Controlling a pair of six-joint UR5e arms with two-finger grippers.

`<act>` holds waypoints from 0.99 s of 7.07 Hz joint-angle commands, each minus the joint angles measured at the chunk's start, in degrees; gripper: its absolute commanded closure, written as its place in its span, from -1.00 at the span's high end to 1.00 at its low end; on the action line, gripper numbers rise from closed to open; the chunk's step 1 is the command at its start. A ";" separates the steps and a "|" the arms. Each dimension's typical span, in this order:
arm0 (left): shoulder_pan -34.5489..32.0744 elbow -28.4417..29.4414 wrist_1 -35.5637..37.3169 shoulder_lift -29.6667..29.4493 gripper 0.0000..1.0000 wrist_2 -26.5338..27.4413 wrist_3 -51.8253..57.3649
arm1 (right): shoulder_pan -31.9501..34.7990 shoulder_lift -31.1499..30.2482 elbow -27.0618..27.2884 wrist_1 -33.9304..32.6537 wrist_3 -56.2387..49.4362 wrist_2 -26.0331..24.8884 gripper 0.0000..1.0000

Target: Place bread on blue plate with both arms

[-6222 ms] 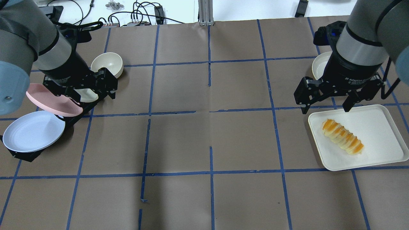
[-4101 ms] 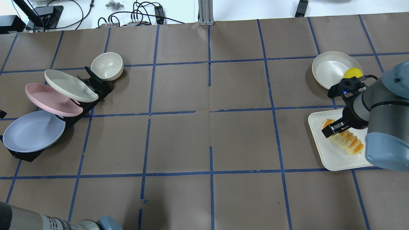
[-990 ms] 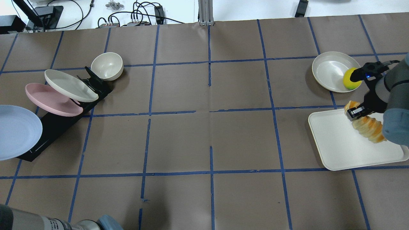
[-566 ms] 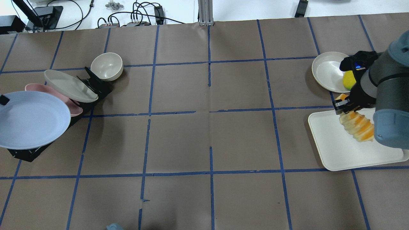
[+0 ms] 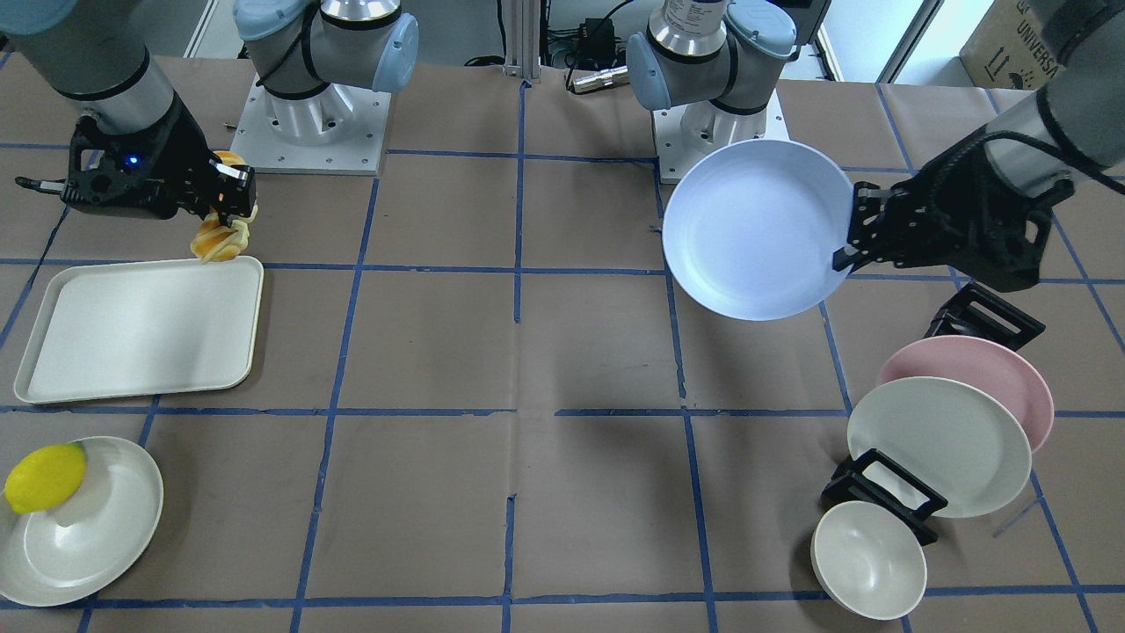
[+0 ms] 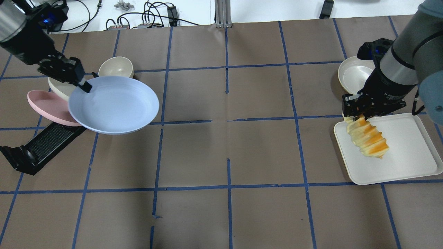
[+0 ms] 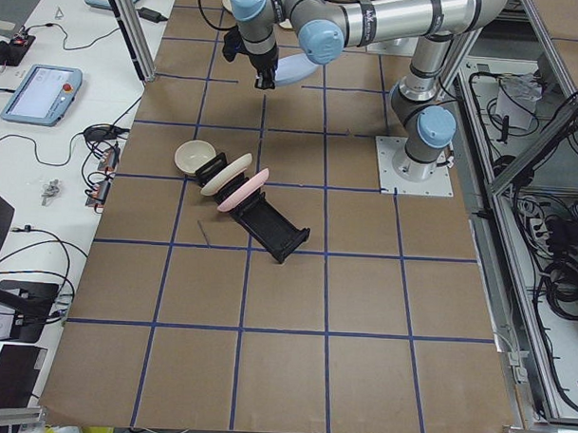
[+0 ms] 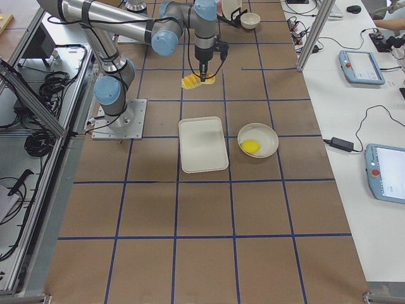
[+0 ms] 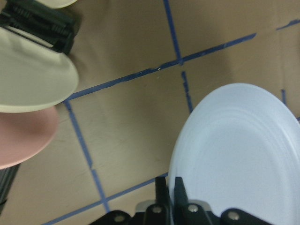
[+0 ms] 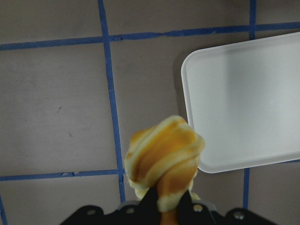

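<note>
The blue plate (image 6: 114,105) is held in the air by its rim, left of the table's middle, in my left gripper (image 6: 83,87), which is shut on it. It also shows in the front view (image 5: 756,229) and the left wrist view (image 9: 239,150). The striped bread (image 6: 367,140) hangs from my right gripper (image 6: 356,116), which is shut on it, over the near-left corner of the white tray (image 6: 408,152). The right wrist view shows the bread (image 10: 164,154) end-on, beside the tray's edge (image 10: 243,103).
A black rack (image 6: 41,145) at the left holds a pink plate (image 6: 45,105) and a cream plate (image 5: 940,444). A cream bowl (image 6: 116,66) stands beside it. A cream plate (image 5: 105,527) with a yellow lemon (image 5: 44,477) lies beyond the tray.
My left gripper has lifted the blue plate off the rack and carried it right, toward the table's middle. My right gripper has lifted the bread off the tray and shifted it left.
</note>
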 commanded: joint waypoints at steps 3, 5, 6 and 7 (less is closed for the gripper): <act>-16.41 -19.22 36.69 -1.09 -0.87 -3.80 -26.50 | 5.92 2.25 -0.96 0.22 5.75 -0.21 -0.83; -20.73 -25.92 46.06 -0.83 -0.86 -3.54 -35.76 | 6.01 2.26 -0.61 0.12 5.93 -0.21 -0.83; -22.14 -26.91 49.58 -1.26 -0.84 -3.01 -39.45 | 6.01 2.34 -0.26 -0.49 5.85 -0.30 -0.82; -22.85 -27.26 50.13 -1.35 -0.83 -2.92 -41.84 | 6.01 2.34 -0.26 -0.75 5.67 -0.30 -0.83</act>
